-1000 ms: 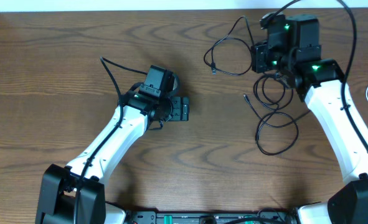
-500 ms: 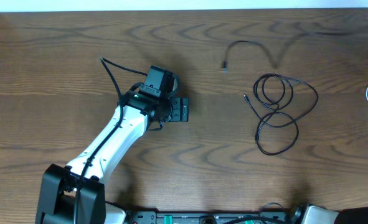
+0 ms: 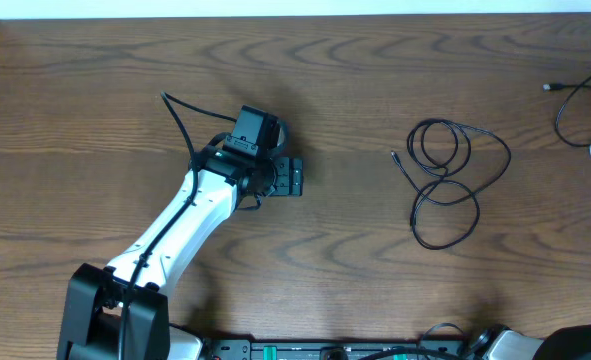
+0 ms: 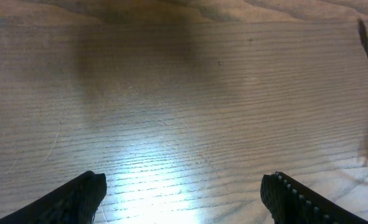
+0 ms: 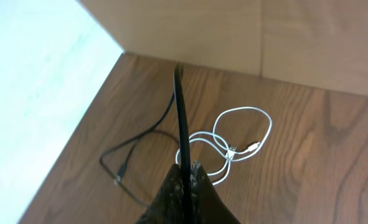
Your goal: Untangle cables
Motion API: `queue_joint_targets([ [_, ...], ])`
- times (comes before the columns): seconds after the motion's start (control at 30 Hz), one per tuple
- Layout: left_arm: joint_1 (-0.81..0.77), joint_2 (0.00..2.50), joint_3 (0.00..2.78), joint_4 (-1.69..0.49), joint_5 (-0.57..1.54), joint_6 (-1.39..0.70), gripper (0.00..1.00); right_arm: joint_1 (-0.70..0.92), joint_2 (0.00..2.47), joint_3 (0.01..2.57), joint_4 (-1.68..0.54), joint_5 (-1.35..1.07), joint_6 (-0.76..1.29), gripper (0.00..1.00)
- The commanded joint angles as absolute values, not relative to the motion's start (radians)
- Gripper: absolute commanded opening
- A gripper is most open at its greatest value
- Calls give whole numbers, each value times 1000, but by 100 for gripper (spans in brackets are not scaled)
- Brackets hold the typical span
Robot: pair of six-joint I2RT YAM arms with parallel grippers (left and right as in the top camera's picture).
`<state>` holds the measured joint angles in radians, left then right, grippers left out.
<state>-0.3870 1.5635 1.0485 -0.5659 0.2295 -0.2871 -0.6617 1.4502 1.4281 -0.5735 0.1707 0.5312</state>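
Left jaws stood wide apart above the desk [image 3: 95, 90], with the left arm [image 3: 190, 215] reaching toward the desk's middle. Right jaws were clamped together on a black cable [image 5: 182, 118], which rose off the desk near the far right corner. A second black cable [image 3: 445, 185] lay looped right of centre. Smallest, the white cable [image 5: 231, 148] lay coiled at the right edge.

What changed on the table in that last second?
The right gripper, shut on a black cable, swung off rightward, dragging that cable to the table's right edge beside the white cable. The coiled black cable and the left gripper stayed put.
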Motion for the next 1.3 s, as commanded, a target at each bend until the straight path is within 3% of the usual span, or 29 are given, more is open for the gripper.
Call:
queue_joint_targets([
  [0.0, -383, 1567, 1044, -568, 216, -281, 85, -653, 1527, 1444, -578, 72, 406, 1],
  [0.27, -383, 1567, 1044, -568, 216, -281, 85, -653, 1721, 1482, -584, -145, 221, 1],
  [0.4, -383, 1567, 1044, -568, 216, -281, 85, -653, 1866, 1757, -829, -148, 101, 1],
  [0.57, -383, 1567, 1044, -569, 225, -282, 84, -653, 2141, 2119, -1191, -38, 127, 1],
  [0.8, -383, 1567, 1044, -568, 226, -281, 84, -653, 2229, 2123, -1119, 52, 187, 1],
  [0.83, -383, 1567, 1044, -568, 226, -281, 84, -653, 2229, 2123, -1116, 45, 186, 7],
  [0.87, -383, 1567, 1044, -568, 226, -281, 84, -653, 2229, 2123, -1118, 14, 186, 29],
  [0.9, -383, 1567, 1044, -568, 226, -281, 84, -653, 2229, 2123, -1118, -7, 186, 40],
  [0.93, -383, 1567, 1044, -568, 226, -281, 84, -646, 2229, 2123, -1126, -90, 186, 60],
  [1.0, -383, 1567, 1044, -568, 226, -281, 84, -627, 2227, 2123, -1163, -173, 173, 66],
  [1.1, -383, 1567, 1044, -572, 226, -281, 84, -558, 2203, 2123, -1281, -293, 72, 66],
  [1.27, -383, 1567, 1044, -572, 226, -281, 85, -439, 2147, 2123, -1502, -298, -5, 65],
])
